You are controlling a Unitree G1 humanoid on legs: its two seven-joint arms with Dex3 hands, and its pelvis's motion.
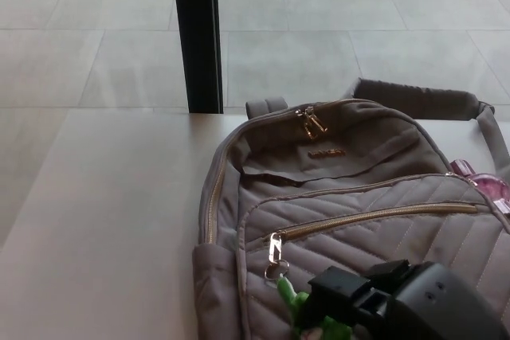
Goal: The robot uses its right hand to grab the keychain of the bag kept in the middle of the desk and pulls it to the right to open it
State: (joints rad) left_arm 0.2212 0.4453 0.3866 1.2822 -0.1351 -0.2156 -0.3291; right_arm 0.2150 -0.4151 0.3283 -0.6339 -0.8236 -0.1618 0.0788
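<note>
While the right hand [374,304] covers the green keychain [296,302], finger state cannot be told — if only the toy is pinched, the zipper [276,246] may be left shut on the bag [351,189].

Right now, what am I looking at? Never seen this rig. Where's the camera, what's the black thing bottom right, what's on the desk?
The camera sits on a humanoid robot's head and looks down at a desk. The black block at the bottom right is the robot's right hand, reaching in from its own right. On the desk lies a grey backpack with a closed front zipper. A green keychain toy hangs from the zipper pull, and the hand is right at the toy, covering most of it. I cannot tell whether the fingers have closed on it. A pink item peeks out at the bag's right edge. The left hand is not in view.
</note>
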